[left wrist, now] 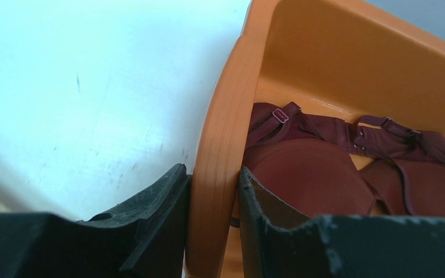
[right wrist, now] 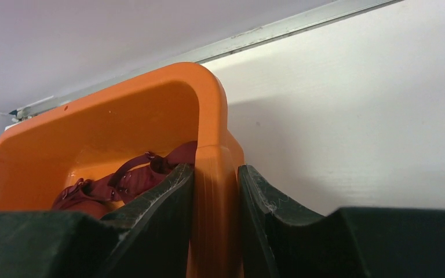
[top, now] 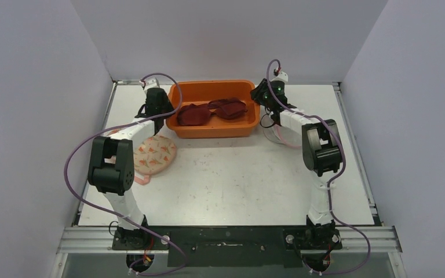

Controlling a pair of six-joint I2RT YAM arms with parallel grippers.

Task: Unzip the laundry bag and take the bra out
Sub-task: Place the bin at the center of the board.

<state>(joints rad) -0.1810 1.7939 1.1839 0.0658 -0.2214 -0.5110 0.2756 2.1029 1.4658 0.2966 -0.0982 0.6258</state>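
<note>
Top external view has the orange bin (top: pixel 211 84) sitting at the 12 o'clock end of the table (top: pixel 237 174), and the bra (top: pixel 214 110), a dark maroon one, is lying spread out flat inside it, cups side by side, so it's out of the bag and in the tub. The laundry bag (top: pixel 156 153) is the round pinkish floral thing over at about 9 o'clock on the table, lying flat and partly tucked under the left arm (top: pixel 116 162), with a little pink loop poking out at its 6 o'clock edge; can't tell from up here whether its zip is undone. The left gripper (top: pixel 168 114) is at the bin's 9 o'clock end and the right gripper (top: pixel 261 99) is at its 3 o'clock end, so each arm has one short side. Left wrist view makes it pretty clear: the two black fingers (left wrist: pixel 156 208) straddle the bin's rim, one outside over the table and one inside right next to a bra cup, both pressed against the plastic, so that pincer is clamped on the bin wall. Right wrist view is the same story mirrored, one finger inside the tub near the bra's strap and the other outside, squeezing the rounded corner wall between them, so that one is gripping the bin too, and neither pincer touches the bag
</note>
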